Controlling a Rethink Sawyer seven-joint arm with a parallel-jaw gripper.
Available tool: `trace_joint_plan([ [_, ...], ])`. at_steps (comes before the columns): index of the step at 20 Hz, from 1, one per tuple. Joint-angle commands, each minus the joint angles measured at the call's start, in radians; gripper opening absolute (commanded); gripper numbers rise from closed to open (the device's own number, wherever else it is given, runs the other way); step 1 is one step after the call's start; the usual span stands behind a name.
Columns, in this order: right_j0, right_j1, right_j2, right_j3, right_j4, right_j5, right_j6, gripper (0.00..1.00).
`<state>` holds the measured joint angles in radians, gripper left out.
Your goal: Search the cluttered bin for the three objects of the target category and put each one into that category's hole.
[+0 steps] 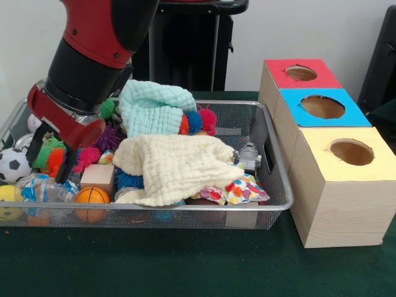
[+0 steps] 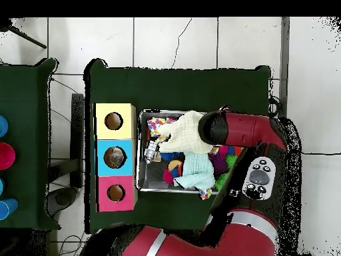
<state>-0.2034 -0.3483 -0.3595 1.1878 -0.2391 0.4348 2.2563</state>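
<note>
From my front camera I see the gripper low over the left end of the bin, its two black fingers spread apart with nothing between them. The tips hang among green and orange spiky rubber balls. Just below the tips lies a see-through plastic bottle with blue markings, on its side against the bin's front wall. A soccer-patterned ball sits to its left, a small orange basketball to its right, and a wooden block stands just behind the basketball.

Further right, a cream cloth is heaped over the middle of the bin, with a mint-green cloth behind it. A small silver toy robot shows beside the cream cloth's right edge, near a dotted fabric piece.

Outside the bin on the right stand three cardboard boxes in a row. The blue-faced box is the middle one, and its round hole faces up. In the overhead view the red arm covers the gripper, so I cannot see the fingers there.
</note>
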Motion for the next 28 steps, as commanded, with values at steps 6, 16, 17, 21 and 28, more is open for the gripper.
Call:
trace_joint_plan([
  [6,0.013,0.048,0.037,0.152,0.125,-0.078,0.251,1.00],
  [16,0.019,0.037,0.018,0.163,0.164,-0.080,0.214,1.00],
  [17,0.019,0.037,0.018,0.164,0.165,-0.080,0.211,1.00],
  [21,0.020,0.039,0.013,0.164,0.173,-0.086,0.206,1.00],
  [28,0.022,0.040,0.007,0.165,0.189,-0.089,0.192,1.00],
])
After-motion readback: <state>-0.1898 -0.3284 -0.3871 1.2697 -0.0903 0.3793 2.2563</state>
